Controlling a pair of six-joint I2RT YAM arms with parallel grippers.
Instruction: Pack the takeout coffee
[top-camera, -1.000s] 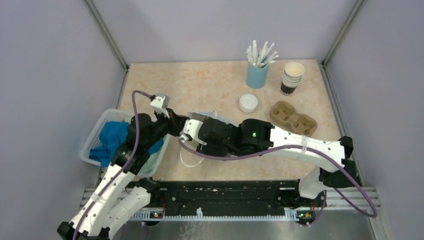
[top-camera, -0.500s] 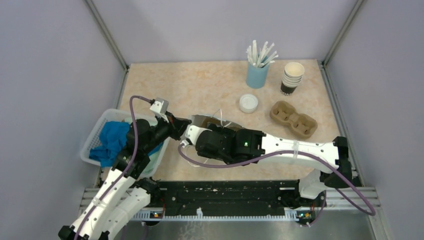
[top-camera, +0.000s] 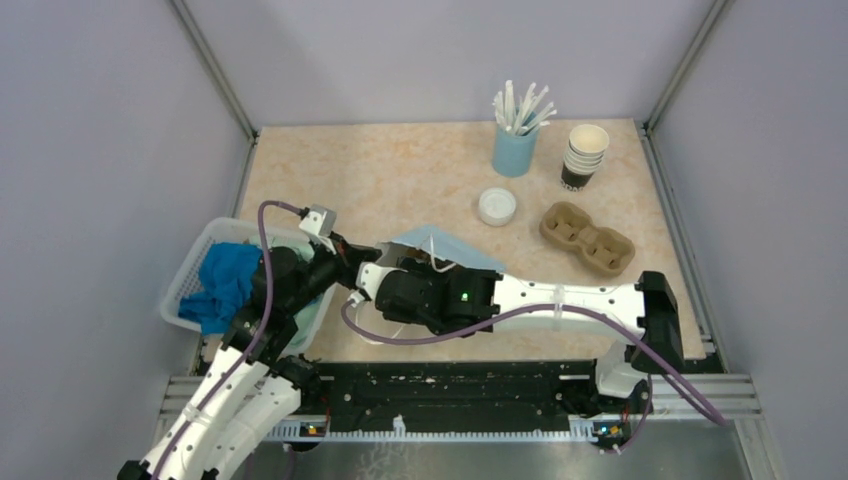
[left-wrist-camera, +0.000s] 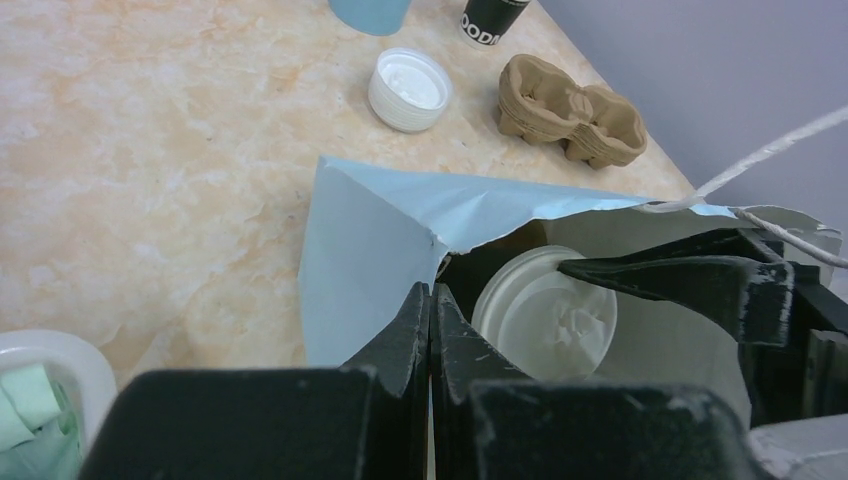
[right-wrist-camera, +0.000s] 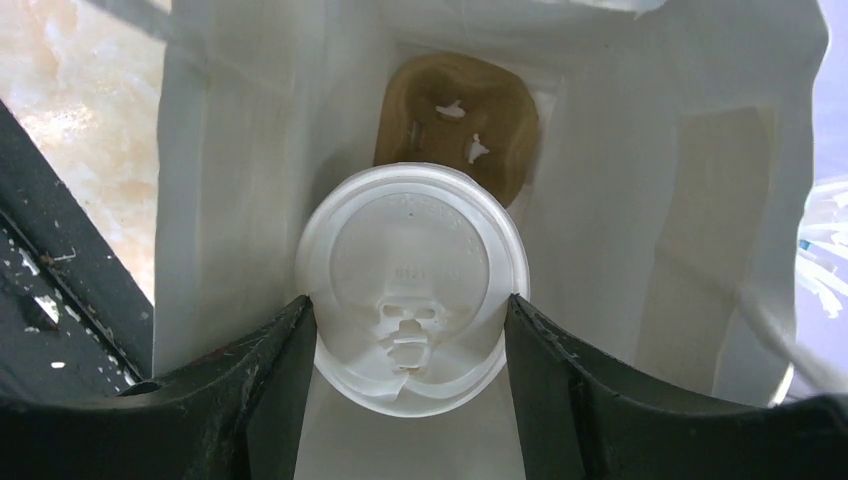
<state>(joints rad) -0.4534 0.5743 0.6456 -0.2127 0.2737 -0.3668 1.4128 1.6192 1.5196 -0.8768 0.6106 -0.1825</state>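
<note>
Two black fingers (right-wrist-camera: 265, 390) of the right gripper (right-wrist-camera: 410, 335) clamp the coffee cup (right-wrist-camera: 410, 255) from either side. They press against the rim of its white dome lid, and the jaws are parted only as wide as that lid. The cup is held tilted between them inside a paper bag (right-wrist-camera: 690, 200), which is white within and pale blue outside. Beyond the cup, at the bottom of the bag, sits a brown cardboard carrier (right-wrist-camera: 455, 115), partly hidden by the lid. Whether the cup touches it cannot be told.

The left gripper (left-wrist-camera: 431, 305) is closed tight, its fingertips pinching the near edge of the bag's mouth just beside the cup.

From above, both grippers meet at the bag near the front left of the table (top-camera: 380, 170). Farther back lie a small stack of white lids (top-camera: 496, 206) and a second carrier (top-camera: 587, 237). Behind those stand a stack of lidless cups (top-camera: 584, 155) and a blue holder of straws (top-camera: 514, 150). At the left edge a white basket (top-camera: 190, 275) holds a blue cloth (top-camera: 225, 275).
</note>
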